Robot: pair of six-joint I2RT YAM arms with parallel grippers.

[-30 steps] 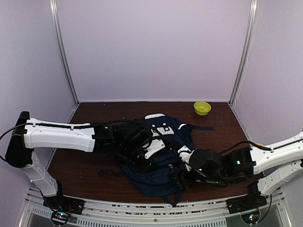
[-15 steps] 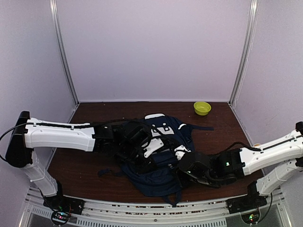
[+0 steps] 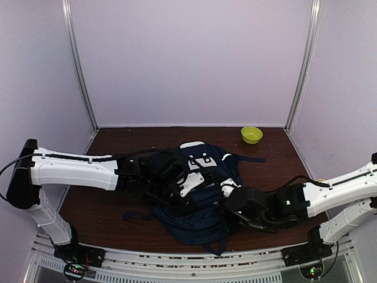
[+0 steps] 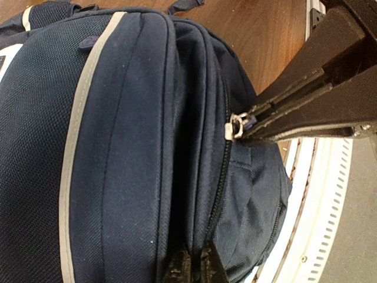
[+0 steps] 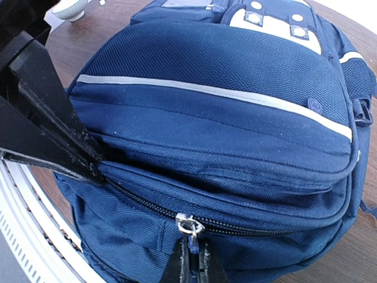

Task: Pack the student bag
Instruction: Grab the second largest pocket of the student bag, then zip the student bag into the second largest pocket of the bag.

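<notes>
**Q:** Item location and attitude?
**A:** The student bag [image 3: 191, 219] lies front face up at mid-table, between the two arms. Its long axis runs near-to-far. The end carrying the white buckle patch [image 5: 274, 23] points toward the back wall, and the opposite end points toward the arm bases.

**Q:** Materials and form?
**A:** The shell is navy woven fabric with a coarse grain, soft and bulged into rounded layers. One pale stripe trim [image 5: 206, 91] crosses the front panel in a shallow curve. The patch is smooth and white with dark studs. The zip teeth [image 4: 221, 177] are dark and meshed along the run between the two grippers. The zipper pull [image 5: 189, 224] is bright metal. Dark straps [image 3: 250, 159] trail off the sides onto the table.

**Q:** Markings?
**A:** A small oval tab [image 5: 315, 105] sits on the front panel beside the stripe. Any lettering on it is too small to read.

**Q:** Gripper status?
**A:** Right gripper [image 5: 193, 259]: fingers together, clamped on the zipper pull. Left gripper [image 4: 191, 265]: fingers together, pinching the bag's fabric at the zip line, a little along from the pull.

**Q:** Surroundings?
**A:** The table [image 3: 118, 147] is dark brown with a wood grain. A lime-yellow bowl [image 3: 251, 134] stands at the far right, well apart from the bag.
</notes>
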